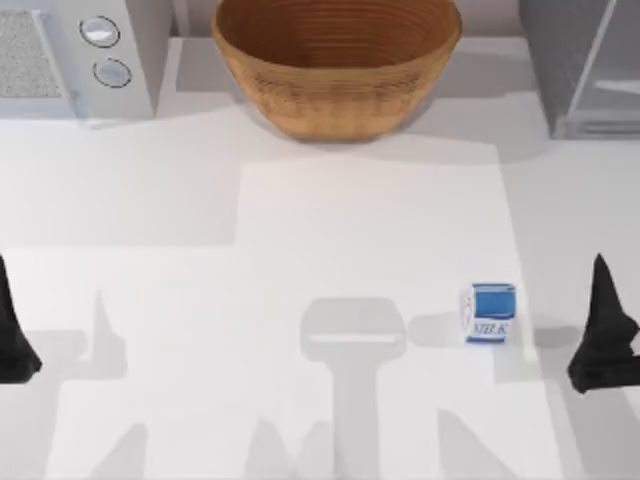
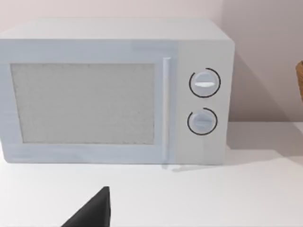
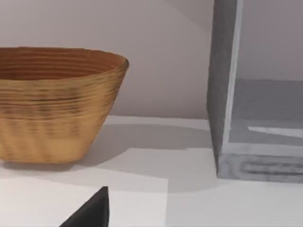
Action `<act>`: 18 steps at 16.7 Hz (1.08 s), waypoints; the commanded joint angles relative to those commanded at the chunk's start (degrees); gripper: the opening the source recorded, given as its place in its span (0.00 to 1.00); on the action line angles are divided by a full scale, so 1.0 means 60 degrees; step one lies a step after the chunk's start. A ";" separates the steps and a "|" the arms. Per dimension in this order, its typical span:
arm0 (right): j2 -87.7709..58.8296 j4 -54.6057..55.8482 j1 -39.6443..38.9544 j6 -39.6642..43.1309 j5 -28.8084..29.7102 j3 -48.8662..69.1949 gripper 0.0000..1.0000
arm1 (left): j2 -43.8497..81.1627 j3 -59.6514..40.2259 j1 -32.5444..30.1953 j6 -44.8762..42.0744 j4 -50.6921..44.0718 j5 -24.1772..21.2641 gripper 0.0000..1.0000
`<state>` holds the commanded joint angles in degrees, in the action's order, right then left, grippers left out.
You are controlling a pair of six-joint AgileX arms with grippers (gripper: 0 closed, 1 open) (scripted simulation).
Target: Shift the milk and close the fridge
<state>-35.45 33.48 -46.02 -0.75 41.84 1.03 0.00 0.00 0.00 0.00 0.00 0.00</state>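
- Top view: milk (image 1: 489, 314) stands alone on the white table (image 1: 300, 300), about 4 o'clock from centre, just beside the right gripper (image 1: 603, 335) at the 3 o'clock edge; likely the near arm takes it. Nothing held; cannot tell if its fingers are apart.
- Left gripper (image 1: 12, 335) parked at the 9 o'clock edge, finger state unclear.
- Basket (image 1: 337, 62) at 12 o'clock, microwave (image 1: 75, 55) at 11, fridge (image 1: 590, 65) at 1.
- Left wrist view: microwave door shut, two knobs, pale wall behind.
- Right wrist view: basket, then the fridge with its inside exposed, so closing looks not yet done.
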 joint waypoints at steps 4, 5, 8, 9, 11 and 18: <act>-0.1247 0.1195 -0.1072 -0.0034 0.1623 0.0044 1.00 | 0.0000 0.0000 0.0000 0.0000 0.0000 0.0000 1.00; -0.1376 0.1327 -0.1148 -0.0042 0.1806 0.0053 1.00 | 0.0000 0.0000 0.0000 0.0000 0.0000 0.0000 1.00; -0.1425 0.1386 -0.1151 -0.0048 0.1890 0.0058 1.00 | 0.0000 0.0000 0.0000 0.0000 0.0000 0.0000 1.00; -0.1425 0.1386 -0.1151 -0.0048 0.1890 0.0058 1.00 | 0.0000 0.0000 0.0000 0.0000 0.0000 0.0000 1.00; -0.1411 0.1373 -0.1127 -0.0049 0.1872 0.0023 1.00 | 0.0000 0.0000 0.0000 0.0000 0.0000 0.0000 1.00; -0.4270 0.3628 -0.1480 -0.0409 0.2302 0.0527 1.00 | 0.0000 0.0000 0.0000 0.0000 0.0000 0.0000 1.00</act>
<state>-61.07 55.25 -54.90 -3.20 55.65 4.19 0.00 0.00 0.00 0.00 0.00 0.00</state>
